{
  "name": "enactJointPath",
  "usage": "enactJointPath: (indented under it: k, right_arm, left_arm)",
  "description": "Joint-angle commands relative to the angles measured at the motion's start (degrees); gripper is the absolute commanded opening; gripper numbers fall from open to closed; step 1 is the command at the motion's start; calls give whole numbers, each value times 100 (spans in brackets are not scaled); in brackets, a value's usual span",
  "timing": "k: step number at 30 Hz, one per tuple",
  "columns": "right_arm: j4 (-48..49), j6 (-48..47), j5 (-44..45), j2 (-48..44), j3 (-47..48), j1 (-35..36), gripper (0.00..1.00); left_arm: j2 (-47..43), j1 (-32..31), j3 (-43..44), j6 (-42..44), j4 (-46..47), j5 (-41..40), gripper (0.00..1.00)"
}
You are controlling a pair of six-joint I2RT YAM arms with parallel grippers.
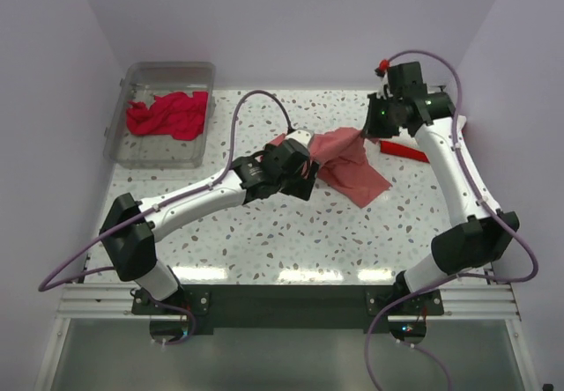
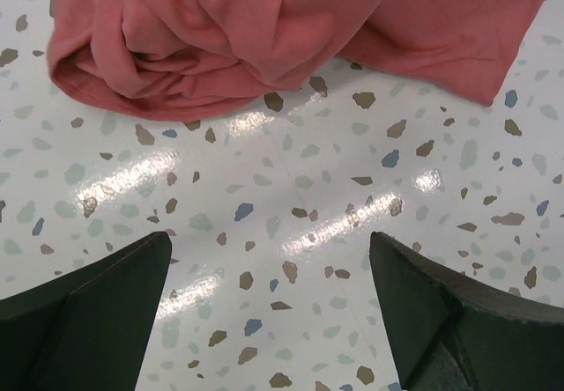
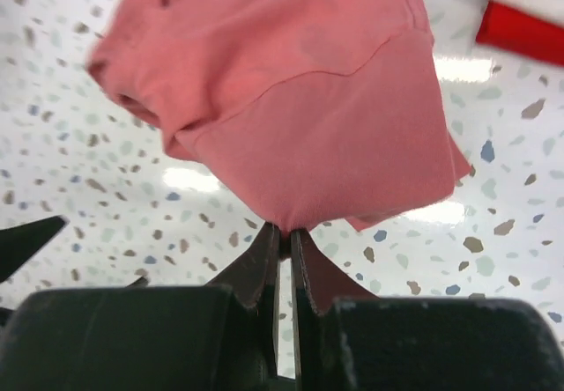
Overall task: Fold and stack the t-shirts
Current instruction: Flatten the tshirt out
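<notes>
Speckled table [image 1: 291, 241]: right tool [image 3: 285, 230] pinches coral-red shirt [image 3: 308, 100]; left tool [image 2: 270, 250] spread.

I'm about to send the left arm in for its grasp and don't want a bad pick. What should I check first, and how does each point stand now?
1. Grip of the right tool on the coral-red shirt: ok, shut on its edge.
2. Is the left tool open and empty: ok.
3. Cloth within the left tool's span: not ok, only bare table there; the shirt lies ahead.
4. Shirt spread flat: not ok, bunched and rolled.
5. Clearance between the bright red shirt and the right arm: cannot tell, partly hidden.
</notes>
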Motion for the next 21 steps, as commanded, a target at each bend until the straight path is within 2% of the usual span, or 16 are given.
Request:
enactJointPath:
  k: [1,5,11,15,21]
  right_arm:
    - [-682,141,-231,-235,1272,17,0]
    - [-1026,167,-187,45,2668,17,0]
    - [-1045,422,-179,161,3620,17,0]
    - [-948,484,-12,82,3762,8,0]
    - [-737,545,533,-182,3262,-89,0]
  left_arm:
    - [-238,67,242,182,80,-209,100]
    - [-265,67,198,253,300,-138,100]
    - [34,146,391,262,222,-541,100]
    - [87,453,251,-98,186,-569,100]
    - [218,849,-347,-151,924,19,98]
